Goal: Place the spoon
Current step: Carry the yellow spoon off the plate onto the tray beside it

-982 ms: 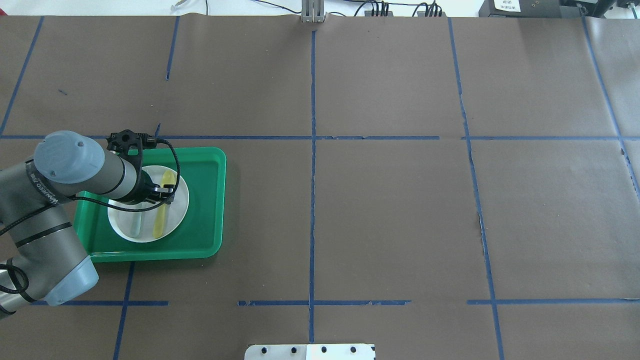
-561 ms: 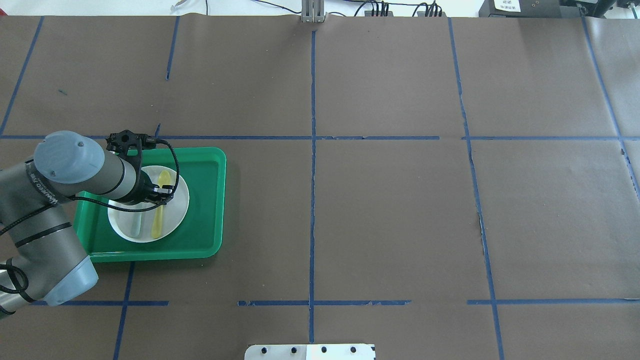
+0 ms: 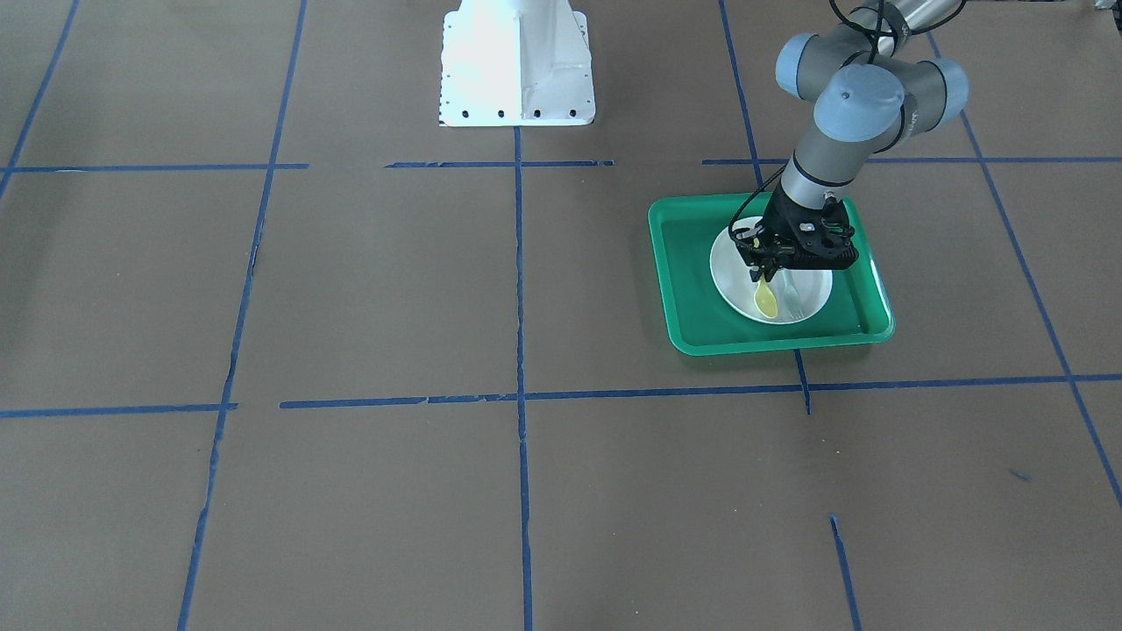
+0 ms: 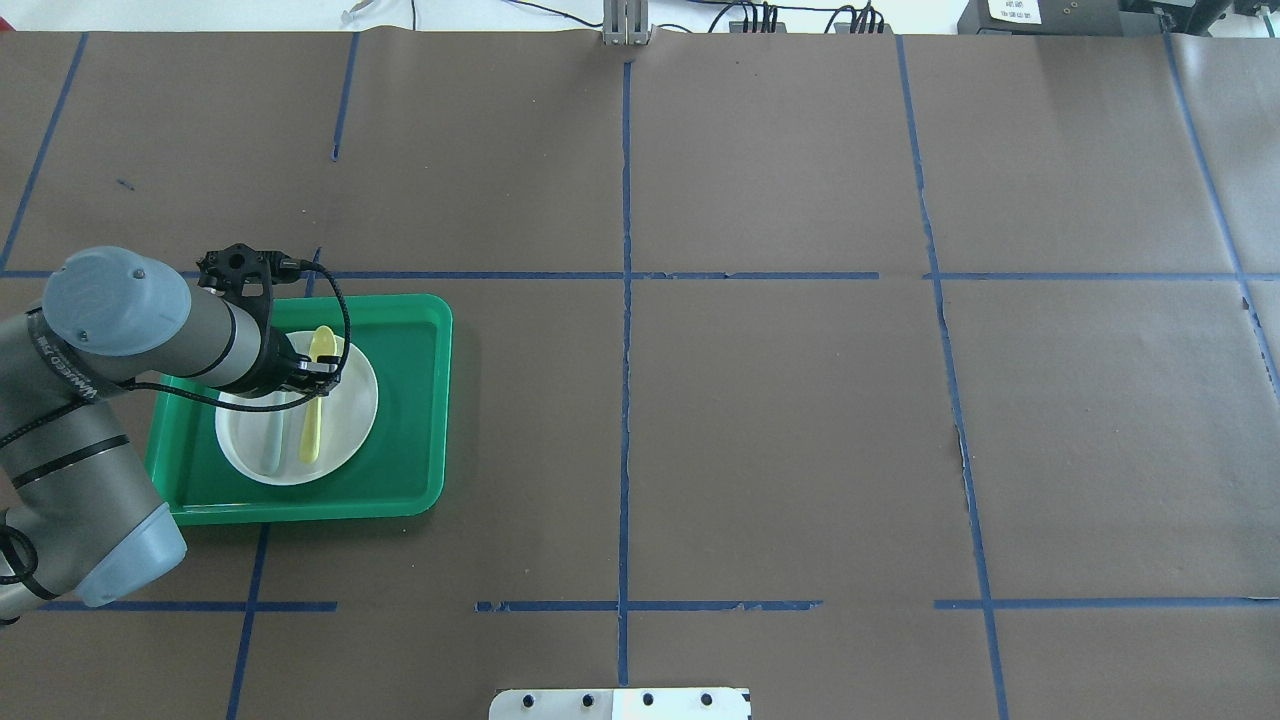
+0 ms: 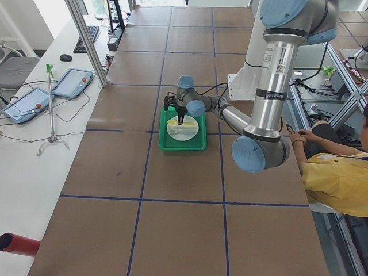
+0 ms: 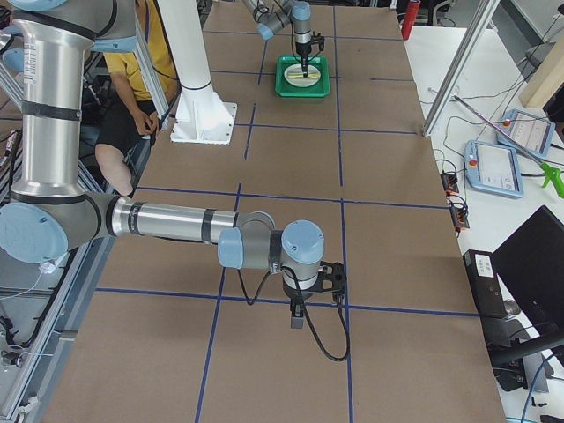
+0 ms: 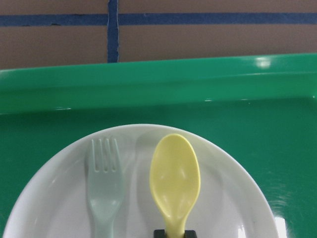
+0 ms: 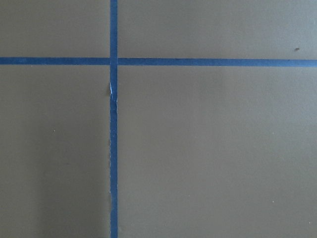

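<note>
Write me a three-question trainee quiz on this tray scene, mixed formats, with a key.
1. True or false: the fork lies on the white plate.
2. Which gripper grips the spoon? A) left B) right C) neither
3. Fill in: the plate sits in a ____ tray.
Key: 1 true; 2 A, the left gripper; 3 green.

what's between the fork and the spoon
Only a bare strip of plate; in the left wrist view the fork and spoon are side by side, apart.
</note>
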`<state>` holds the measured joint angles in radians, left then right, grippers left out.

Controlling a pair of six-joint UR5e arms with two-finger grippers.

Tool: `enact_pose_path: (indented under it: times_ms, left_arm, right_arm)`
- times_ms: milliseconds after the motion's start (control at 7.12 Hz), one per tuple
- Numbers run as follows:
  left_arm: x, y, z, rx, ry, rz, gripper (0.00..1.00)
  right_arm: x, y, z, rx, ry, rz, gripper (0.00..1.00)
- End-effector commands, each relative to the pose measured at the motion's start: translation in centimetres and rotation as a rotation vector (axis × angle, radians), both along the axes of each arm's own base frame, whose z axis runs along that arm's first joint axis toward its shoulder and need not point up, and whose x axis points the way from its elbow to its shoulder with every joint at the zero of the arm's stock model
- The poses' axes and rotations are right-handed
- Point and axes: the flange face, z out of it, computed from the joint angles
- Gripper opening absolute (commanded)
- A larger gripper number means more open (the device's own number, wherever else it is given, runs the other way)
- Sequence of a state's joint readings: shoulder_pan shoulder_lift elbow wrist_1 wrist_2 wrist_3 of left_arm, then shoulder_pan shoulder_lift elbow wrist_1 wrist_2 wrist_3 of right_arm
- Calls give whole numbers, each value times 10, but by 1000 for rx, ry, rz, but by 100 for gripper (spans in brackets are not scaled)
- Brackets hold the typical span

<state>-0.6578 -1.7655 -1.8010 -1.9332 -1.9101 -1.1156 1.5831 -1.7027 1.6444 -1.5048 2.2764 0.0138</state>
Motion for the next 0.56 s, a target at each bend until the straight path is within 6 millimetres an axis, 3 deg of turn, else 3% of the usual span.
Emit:
enact_pose_path:
  times_ms: [0,140,421]
  left_arm:
    - [18,-12,-40,-48,12,-45,0]
    - [35,-18,-66,-85,8,-68,0]
    - [61,3,-71,-95,11,-33,2]
  right_arm:
    - [0,0,0,0,0,0,100]
    - [0,0,0,0,0,0,100]
    - [0,0,0,0,0,0,100]
